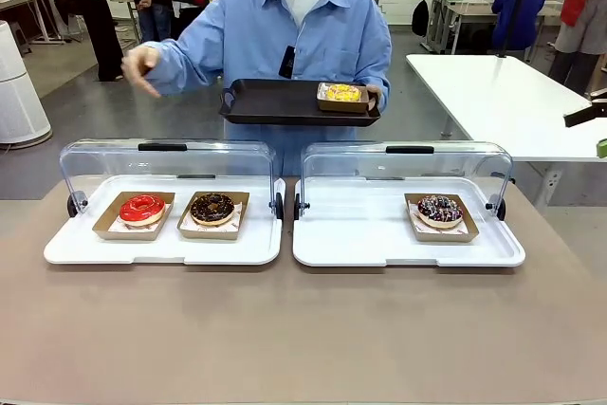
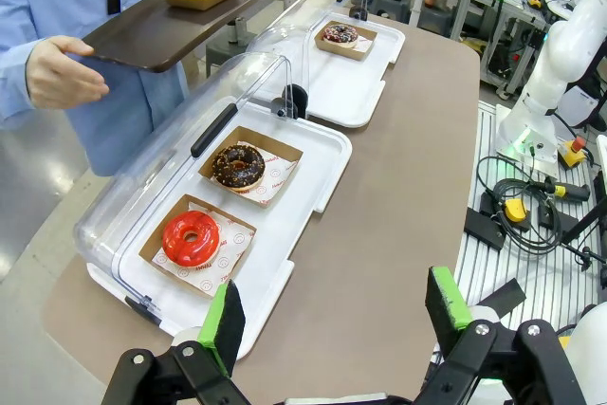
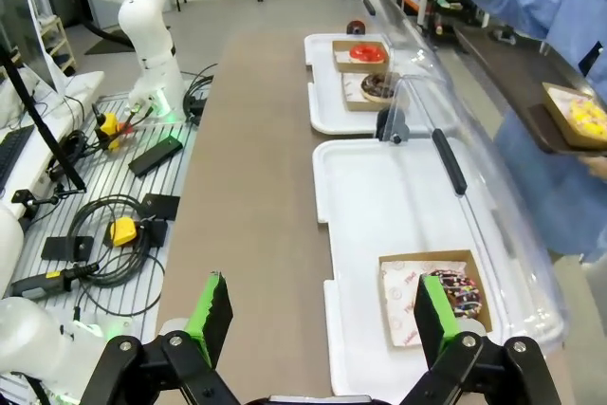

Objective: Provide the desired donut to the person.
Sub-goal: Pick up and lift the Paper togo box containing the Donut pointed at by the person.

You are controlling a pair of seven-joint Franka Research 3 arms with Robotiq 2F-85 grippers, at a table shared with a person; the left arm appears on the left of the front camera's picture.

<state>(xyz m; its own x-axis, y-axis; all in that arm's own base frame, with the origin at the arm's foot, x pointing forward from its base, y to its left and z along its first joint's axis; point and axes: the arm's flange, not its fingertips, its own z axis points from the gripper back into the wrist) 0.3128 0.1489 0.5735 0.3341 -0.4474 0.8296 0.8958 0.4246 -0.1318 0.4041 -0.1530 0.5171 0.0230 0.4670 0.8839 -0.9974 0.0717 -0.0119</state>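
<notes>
The person (image 1: 294, 35) stands at the far edge of the table (image 1: 303, 329), holding a dark tray (image 1: 275, 101) level in front of the body with one hand. A yellow donut (image 1: 342, 93) sits on it in a cardboard boat, and the bare stretch of tray beside it reads as room kept for another. The free hand (image 1: 140, 68) is stretched out toward the table's left end, apparently a gesture at the left case (image 1: 161, 251), though I cannot tell which donut it singles out. That case carries a red-glazed donut (image 1: 142, 208) and, just beside it, a chocolate donut (image 1: 211, 207), each in its own boat, probably so it can be gripped by the cardboard rather than the icing. The right case (image 1: 408, 255) holds a lone sprinkled donut (image 1: 440, 210) toward its right end. Both clear lids (image 1: 166, 163) are swung back toward the far edge, leaving the donuts open to the near edge, where the arms reach in. The left gripper (image 2: 334, 312) hovers over the table's left end, jaws wide and holding nothing; the right gripper (image 3: 322, 315) hangs over the right end, jaws likewise wide and empty. With no donut gripped, the step in hand looks to be reading the request.
</notes>
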